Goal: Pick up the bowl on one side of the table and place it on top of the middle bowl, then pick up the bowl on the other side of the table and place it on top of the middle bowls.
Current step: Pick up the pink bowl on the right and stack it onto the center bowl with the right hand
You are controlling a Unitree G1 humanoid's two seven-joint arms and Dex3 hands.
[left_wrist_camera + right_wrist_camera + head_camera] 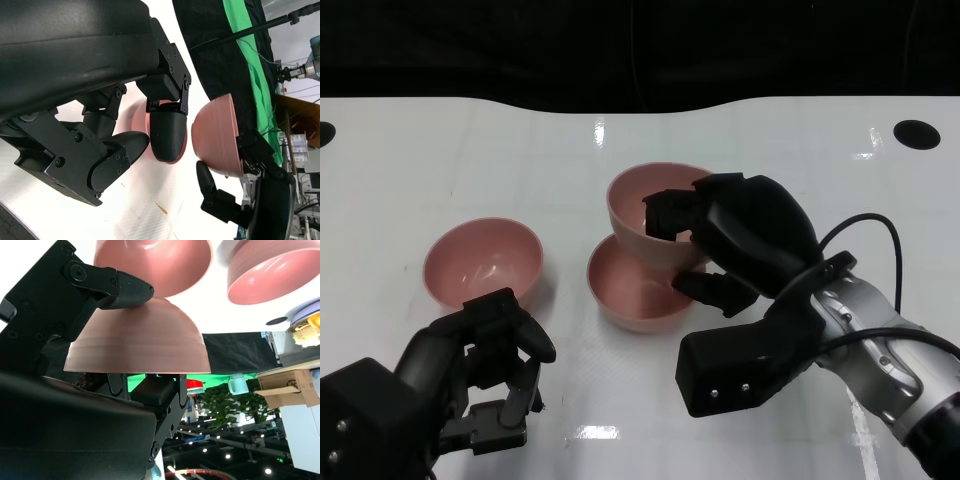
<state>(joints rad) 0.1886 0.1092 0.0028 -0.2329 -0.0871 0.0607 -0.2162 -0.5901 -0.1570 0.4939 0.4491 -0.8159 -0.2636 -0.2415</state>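
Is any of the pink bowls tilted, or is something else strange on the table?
Only the pink bowl gripped by the right hand is askew: this held bowl tilts above the middle pink bowl, not seated yet. The left pink bowl stands upright.

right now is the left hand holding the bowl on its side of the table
No, the left hand sits near the table's front edge with nothing in it, and the left bowl stands apart from it on the table.
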